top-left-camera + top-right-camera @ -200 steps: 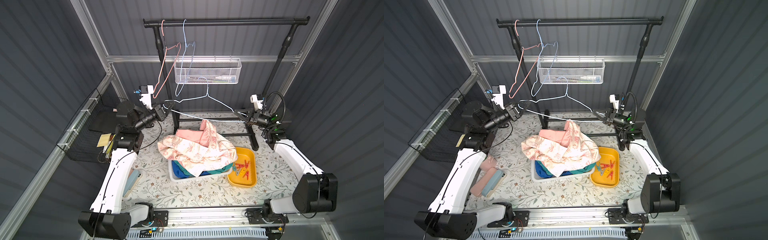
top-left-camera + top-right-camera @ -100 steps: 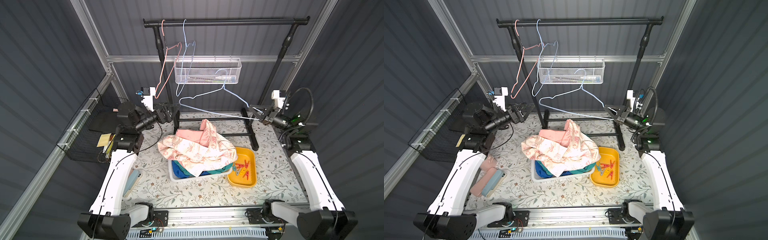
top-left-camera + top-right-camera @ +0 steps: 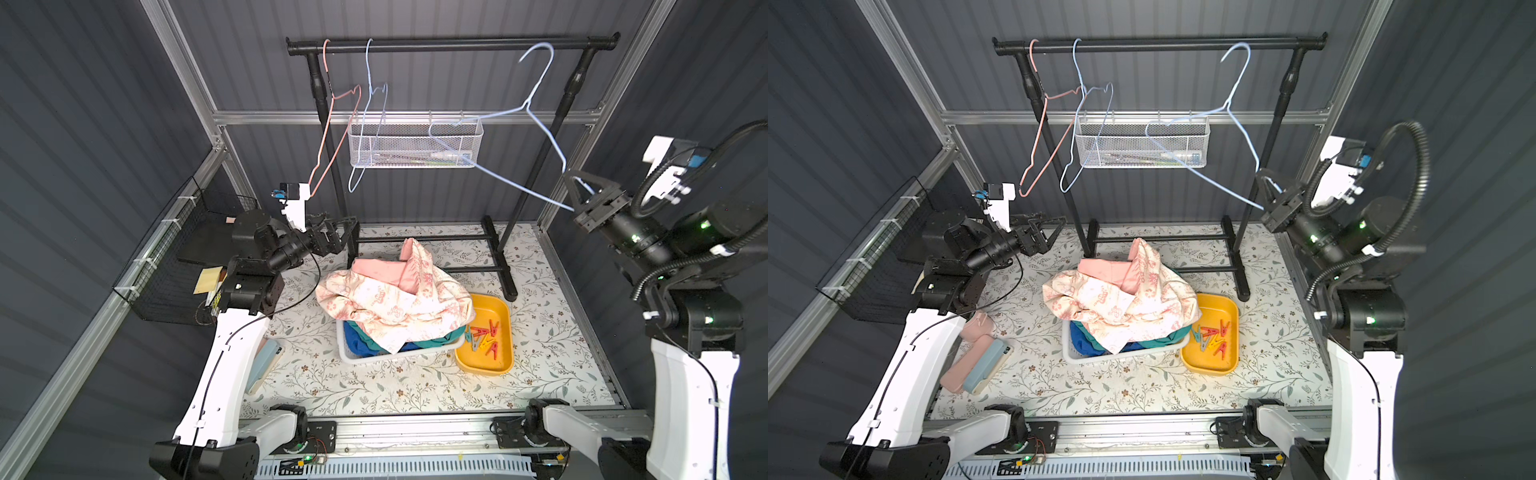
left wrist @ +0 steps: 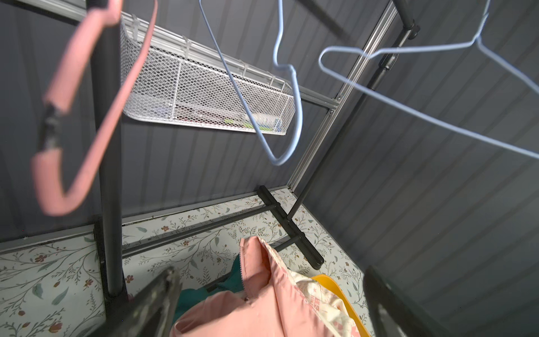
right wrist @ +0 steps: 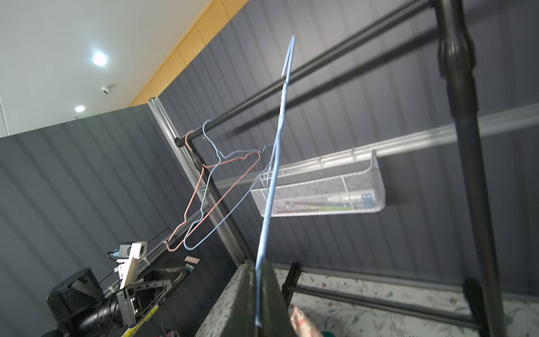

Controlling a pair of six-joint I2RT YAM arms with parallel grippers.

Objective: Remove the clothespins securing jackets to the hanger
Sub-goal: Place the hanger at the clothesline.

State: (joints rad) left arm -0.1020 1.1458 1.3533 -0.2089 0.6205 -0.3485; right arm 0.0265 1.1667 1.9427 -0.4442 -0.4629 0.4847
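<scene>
The cream floral jacket (image 3: 395, 299) (image 3: 1121, 299) lies crumpled on top of a pile in a white basket (image 3: 361, 359). A teal jacket (image 3: 436, 340) and a blue one (image 3: 357, 340) show beneath it. Several clothespins (image 3: 484, 334) (image 3: 1212, 334), mostly red, lie in the yellow tray (image 3: 505, 365). My right gripper (image 3: 575, 195) (image 5: 258, 264) is shut on the lower corner of a bare light-blue wire hanger (image 3: 527, 104) (image 5: 274, 163). Its hook is up by the rail (image 3: 449, 43). My left gripper (image 3: 349, 232) (image 4: 271, 274) is open and empty beside the rack's left post.
A pink hanger (image 3: 332, 137) and another blue hanger (image 3: 365, 124) hang bare at the rail's left end. A white mesh basket (image 3: 411, 145) is fixed to the back wall. A black wire basket (image 3: 166, 266) stands at the left, and flat pink and blue items (image 3: 980, 361) lie beside the left arm.
My left gripper opened and let go of the hanger's left end. My right arm swung the hanger up and to the right, bringing its hook to the rail.
</scene>
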